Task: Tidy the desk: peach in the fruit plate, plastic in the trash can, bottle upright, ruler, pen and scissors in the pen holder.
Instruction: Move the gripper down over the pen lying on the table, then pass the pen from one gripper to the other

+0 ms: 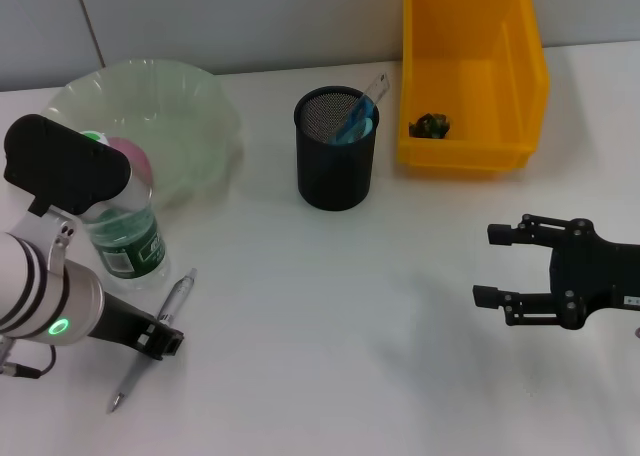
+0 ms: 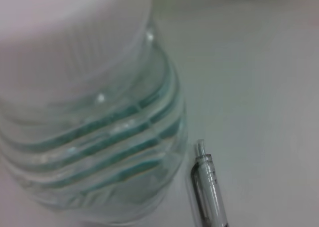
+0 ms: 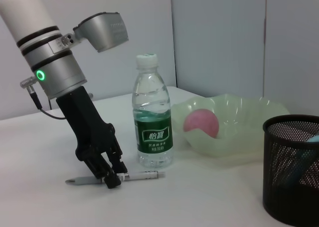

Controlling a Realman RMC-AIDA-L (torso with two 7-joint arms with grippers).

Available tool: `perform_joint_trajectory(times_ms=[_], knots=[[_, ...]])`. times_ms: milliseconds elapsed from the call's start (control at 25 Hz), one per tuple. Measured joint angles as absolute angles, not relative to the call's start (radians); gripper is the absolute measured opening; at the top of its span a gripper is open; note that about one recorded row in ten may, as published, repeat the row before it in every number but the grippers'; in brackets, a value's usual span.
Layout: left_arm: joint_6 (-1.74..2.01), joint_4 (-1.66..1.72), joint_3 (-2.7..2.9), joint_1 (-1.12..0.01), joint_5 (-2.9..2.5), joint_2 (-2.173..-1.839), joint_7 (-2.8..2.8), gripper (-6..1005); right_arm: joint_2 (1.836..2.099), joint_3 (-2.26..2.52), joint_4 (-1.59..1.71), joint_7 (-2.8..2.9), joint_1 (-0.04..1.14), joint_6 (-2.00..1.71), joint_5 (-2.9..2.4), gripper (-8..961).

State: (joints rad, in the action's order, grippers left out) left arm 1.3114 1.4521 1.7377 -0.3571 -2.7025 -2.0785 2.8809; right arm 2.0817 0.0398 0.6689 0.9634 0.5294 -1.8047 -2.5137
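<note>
Silver and clear, the pen point(image 1: 152, 341) lies on the white counter point(image 1: 330, 306) at the near left, its tip pointing toward the robot. The left gripper point(image 3: 112, 177) is down on it, and the right wrist view shows the black fingers point(image 3: 112, 181) closing around the pen's middle while the pen rests flat on the counter. Just beyond the pen, the bottle point(image 3: 153, 118) stands upright with its white cap on and a green label around its lower body; the left wrist view looks past the bottle's ribbed side at the pen's clicker end, which lies just beside the bottle's base.

At the near right the right gripper point(image 1: 492, 264) hovers above bare counter, well apart from everything, its black jaws spread wide and empty.

Farther back on the left sits the pale green fruit plate point(image 1: 205, 101), with the pink peach point(image 3: 201, 123) inside it. Near the middle stands the black mesh pen holder point(image 1: 336, 166), from which a clear ruler point(image 1: 372, 89) and blue-handled scissors point(image 1: 356, 123) stick up. Farthest back on the right is the yellow trash can point(image 1: 520, 86), with a small dark crumpled piece of plastic point(image 1: 430, 126) lying on its floor.
</note>
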Motion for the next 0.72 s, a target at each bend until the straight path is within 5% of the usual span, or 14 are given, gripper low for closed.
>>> perform_joint_trajectory(times_ms=[360, 600, 720], knots=[[1.331, 1.460, 1.761, -0.370, -2.697, -2.079, 2.881, 333, 2.082, 0.040, 0.666, 0.963, 0.527, -1.798, -2.513, 806], [1.353, 1.522, 1.779, -0.368, -2.675, -2.078, 2.879, 144, 2.082, 0.040, 0.666, 0.963, 0.522, -1.795, -2.511, 805], [1.358, 1.596, 1.790, -0.365, -2.628, -2.075, 2.865, 144, 2.082, 0.038, 0.669, 0.963, 0.518, -1.794, -2.511, 804]])
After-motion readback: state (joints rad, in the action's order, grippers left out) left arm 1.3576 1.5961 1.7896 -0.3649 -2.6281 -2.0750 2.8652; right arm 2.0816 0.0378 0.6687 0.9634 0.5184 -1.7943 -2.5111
